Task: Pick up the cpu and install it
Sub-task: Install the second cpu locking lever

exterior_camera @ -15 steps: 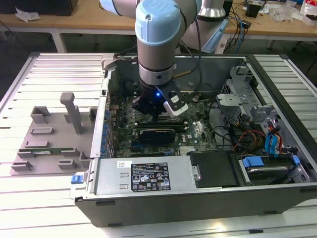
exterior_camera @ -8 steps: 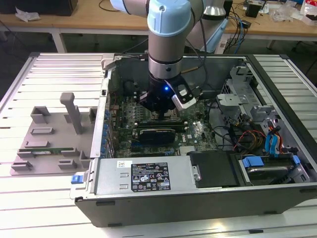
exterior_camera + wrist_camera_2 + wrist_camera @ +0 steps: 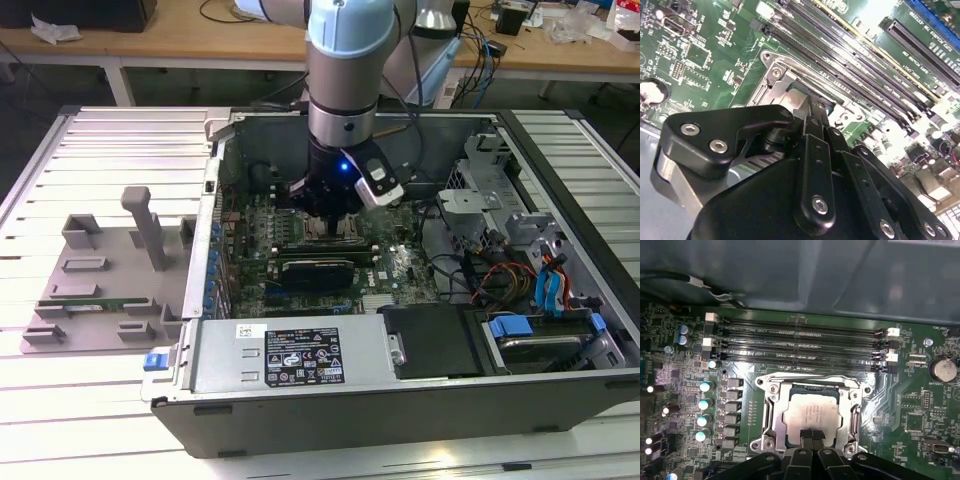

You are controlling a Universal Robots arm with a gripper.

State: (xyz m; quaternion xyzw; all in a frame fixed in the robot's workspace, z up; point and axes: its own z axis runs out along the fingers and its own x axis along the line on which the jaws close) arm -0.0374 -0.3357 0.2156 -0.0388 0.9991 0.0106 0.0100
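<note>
Down inside the open computer case (image 3: 420, 400), I am holding the gripper (image 3: 812, 436) low over the socket frame (image 3: 771, 410). Its fingers (image 3: 807, 435) are pinched together at the near edge of the cpu (image 3: 810, 412), which is lying flat within the frame, so placement looks nearly done, though I cannot tell if it is fully seated. Memory slots (image 3: 800, 347) are running just beside the frame, and capacitors (image 3: 705, 402) are standing near it.

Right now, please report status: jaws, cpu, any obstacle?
Gripper low over the socket frame, jaws together at the cpu's edge. Cpu lies flat in the frame. Nothing in the way.
</note>
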